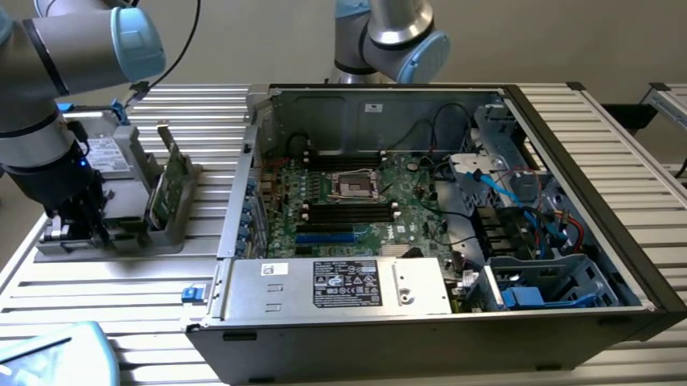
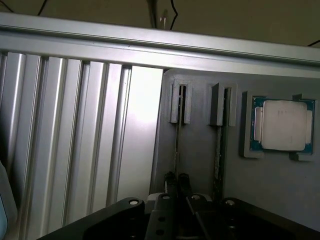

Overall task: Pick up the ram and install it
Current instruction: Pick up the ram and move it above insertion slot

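Fingers (image 2: pixel 170 180) clamped on the thin ram (image 2: pixel 177 145); a crooked lift could wedge it in the holder (image 2: pixel 173 105) beyond them

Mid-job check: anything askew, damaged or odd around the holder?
Nothing stands out. The ram and the second stick stand straight in their slots in the holder. The processor sits square in its pocket. The claw is lined up with the ram's edge. No damage shows.

arm (image 1: pixel 76 44): grey metal tubes | joint caps (image 1: pixel 140 36): light blue | end effector (image 2: pixel 177 182): black | screws (image 2: pixel 132 202): silver
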Motion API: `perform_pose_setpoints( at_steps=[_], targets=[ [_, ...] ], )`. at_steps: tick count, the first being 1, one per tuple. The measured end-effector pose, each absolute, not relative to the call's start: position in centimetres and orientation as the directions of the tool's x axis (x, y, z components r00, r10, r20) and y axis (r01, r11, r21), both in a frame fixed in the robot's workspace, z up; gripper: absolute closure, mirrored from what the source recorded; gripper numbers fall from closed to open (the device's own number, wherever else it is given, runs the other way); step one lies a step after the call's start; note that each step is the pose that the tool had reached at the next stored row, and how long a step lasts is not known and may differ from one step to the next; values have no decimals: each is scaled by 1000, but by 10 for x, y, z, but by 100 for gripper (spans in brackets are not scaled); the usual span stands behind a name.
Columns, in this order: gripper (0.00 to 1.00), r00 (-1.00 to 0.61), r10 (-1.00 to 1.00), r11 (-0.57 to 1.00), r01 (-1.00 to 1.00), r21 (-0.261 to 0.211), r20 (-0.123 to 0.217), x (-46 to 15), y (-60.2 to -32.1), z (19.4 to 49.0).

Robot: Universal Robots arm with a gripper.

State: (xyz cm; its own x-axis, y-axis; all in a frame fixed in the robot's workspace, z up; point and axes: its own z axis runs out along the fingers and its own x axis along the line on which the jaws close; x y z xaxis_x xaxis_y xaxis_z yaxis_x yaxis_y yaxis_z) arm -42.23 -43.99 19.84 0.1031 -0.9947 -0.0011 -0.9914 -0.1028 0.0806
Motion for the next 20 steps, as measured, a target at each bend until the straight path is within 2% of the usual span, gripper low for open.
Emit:
perform_pose_setpoints(
  at_steps=[20],
  targets=[
    [87,103,-995,-104,-991,84,-13,-419,-440,214]
  ],
)
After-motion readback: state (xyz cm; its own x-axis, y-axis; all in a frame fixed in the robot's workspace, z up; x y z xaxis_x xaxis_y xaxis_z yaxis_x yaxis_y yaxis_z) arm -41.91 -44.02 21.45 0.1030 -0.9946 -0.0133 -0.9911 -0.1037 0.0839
